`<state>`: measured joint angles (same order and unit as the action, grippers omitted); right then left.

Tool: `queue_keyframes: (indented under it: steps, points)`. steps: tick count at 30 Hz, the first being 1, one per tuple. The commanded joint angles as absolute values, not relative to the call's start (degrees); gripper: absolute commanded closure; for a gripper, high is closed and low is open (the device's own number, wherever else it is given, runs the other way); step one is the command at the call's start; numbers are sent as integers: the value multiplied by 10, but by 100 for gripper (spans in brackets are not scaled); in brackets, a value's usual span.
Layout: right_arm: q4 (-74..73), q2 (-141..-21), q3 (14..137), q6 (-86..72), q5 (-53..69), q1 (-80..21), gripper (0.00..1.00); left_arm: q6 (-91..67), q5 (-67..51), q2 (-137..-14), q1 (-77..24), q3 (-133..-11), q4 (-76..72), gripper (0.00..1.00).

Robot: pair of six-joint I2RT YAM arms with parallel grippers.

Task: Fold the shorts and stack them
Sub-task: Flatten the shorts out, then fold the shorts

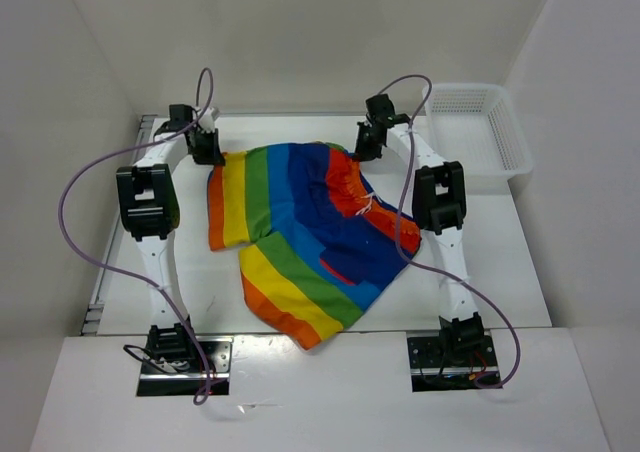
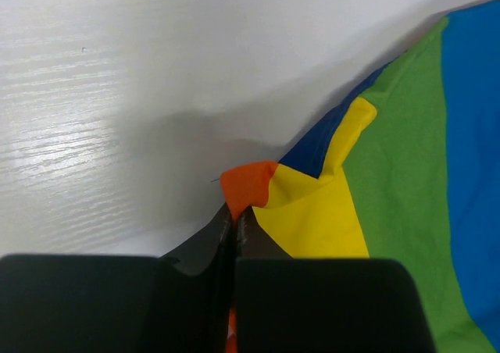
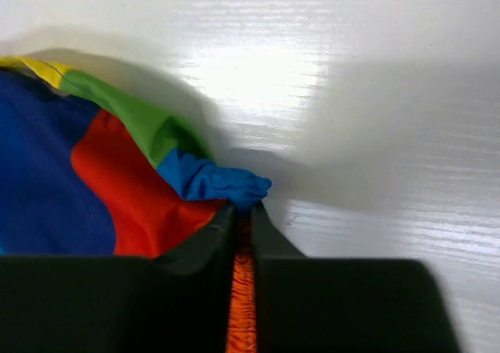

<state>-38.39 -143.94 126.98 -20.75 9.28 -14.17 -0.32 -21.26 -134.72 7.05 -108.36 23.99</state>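
The soft rainbow-striped fabric shorts point(image 1: 295, 227) lie spread across the middle of the white table point(image 1: 500, 272). The left gripper point(image 2: 236, 219) is pinched tight on their orange far corner, and the right gripper point(image 3: 244, 212) is clamped on a bunched blue fold at the opposite far corner.

No words, numbers, labels or signs can be read in any of the views. The shorts point(image 1: 290, 232) show only stripes of colour. The basket point(image 1: 520, 157) and the bench point(image 1: 480, 272) have no writing that can be made out.
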Motion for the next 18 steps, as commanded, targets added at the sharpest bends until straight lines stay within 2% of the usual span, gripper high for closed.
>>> queue_keyframes:
  steps: [1,3,5,11,15,18]
  points:
    - [-352,-1434,1324,-236,57,-147,96,0,-221,-1344,68,-1147,296,100]
    - [-345,-1422,1360,-242,48,-142,100,0,-230,-1344,74,-1207,308,100]
    - [-338,-1413,1382,-250,40,-142,100,0,-237,-1350,87,-1255,331,100]
    - [-332,-1421,1422,-281,75,-130,100,0,-278,-1438,92,-1522,413,100]
    - [-348,-1437,1461,-294,85,-130,100,0,-317,-1447,98,-1562,402,100]
    - [-348,-1437,1475,-294,85,-130,100,0,-323,-1427,92,-1544,408,100]
